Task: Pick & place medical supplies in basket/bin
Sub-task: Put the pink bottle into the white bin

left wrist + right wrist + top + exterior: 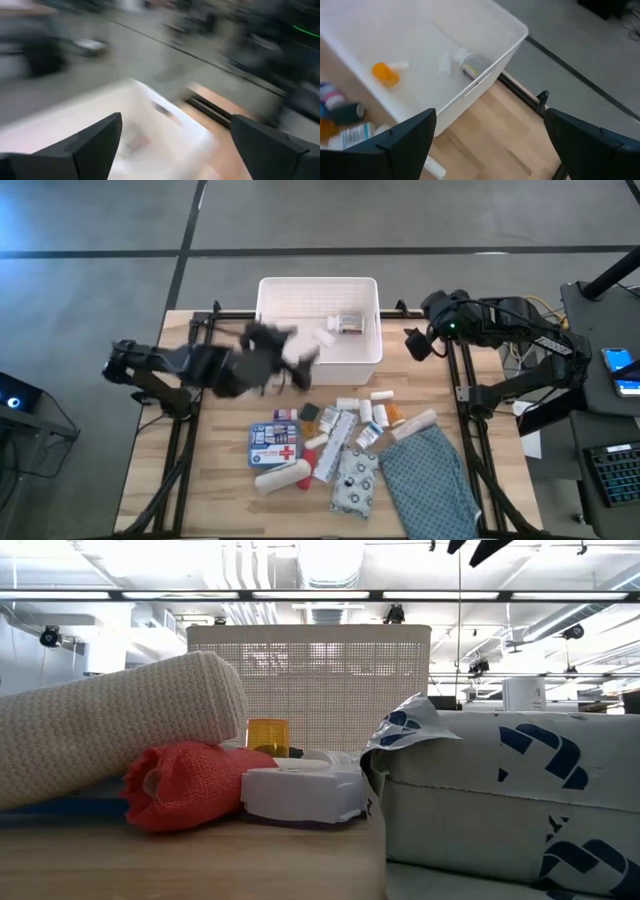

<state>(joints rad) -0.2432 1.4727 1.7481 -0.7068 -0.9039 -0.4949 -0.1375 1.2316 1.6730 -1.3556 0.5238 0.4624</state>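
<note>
The white lattice basket [318,292] stands at the table's far middle. In it lie a clear vial [472,63], a small white piece [444,63] and an orange vial [385,74]. My left gripper [290,358], blurred, hovers open over the basket's near left corner with nothing between its fingers [100,145]. My right gripper [414,343] hangs open beside the basket's right wall, holding nothing. More supplies lie in a heap on the near middle of the table, among them a blue first-aid box [273,445], white bottles [370,420] and a patterned pouch [354,480].
A teal patterned cloth [428,470] lies at the near right. In the low view a beige bandage roll [120,730], a red roll [185,785] and the pouch [510,800] fill the foreground before the basket [310,690]. Bare wood [220,430] shows at the left.
</note>
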